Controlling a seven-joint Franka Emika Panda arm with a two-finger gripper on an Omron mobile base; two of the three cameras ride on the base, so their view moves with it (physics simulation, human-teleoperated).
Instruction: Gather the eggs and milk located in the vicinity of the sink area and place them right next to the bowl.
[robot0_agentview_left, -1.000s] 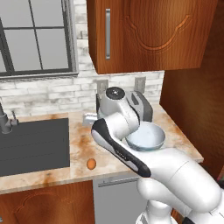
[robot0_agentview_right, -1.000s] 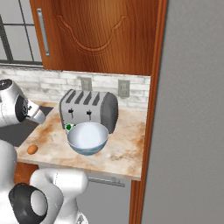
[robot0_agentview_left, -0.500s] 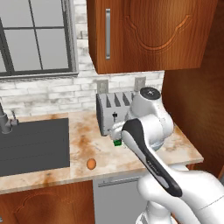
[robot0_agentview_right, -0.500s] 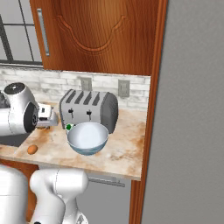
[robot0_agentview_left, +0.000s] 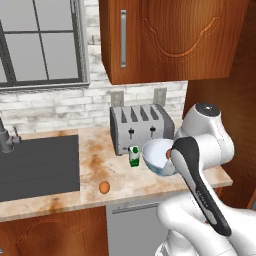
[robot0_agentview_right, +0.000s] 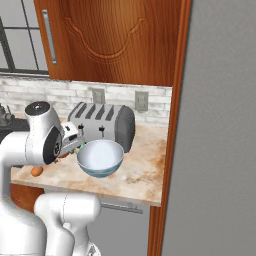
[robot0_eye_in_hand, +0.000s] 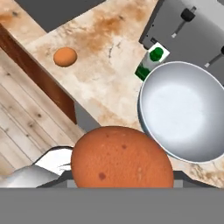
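My gripper is shut on one orange-brown egg, which fills the bottom of the hand view and hides the fingertips. It hangs above the counter's front edge, just left of the pale blue-white bowl. That held egg peeks out by the bowl's rim. A second egg lies on the counter between sink and bowl, also seen from above. The milk, a small white carton with green cap, stands upright touching the bowl's left side, in front of the toaster.
The silver toaster stands right behind the bowl. The faucet rises at the sink's far left. A wood panel bounds the counter on the right. Cabinets hang overhead. Bare counter lies right of the bowl.
The arm has swung from left to right across the counter, bringing the gripper and its egg beside the bowl. The loose egg, milk and bowl have stayed put.
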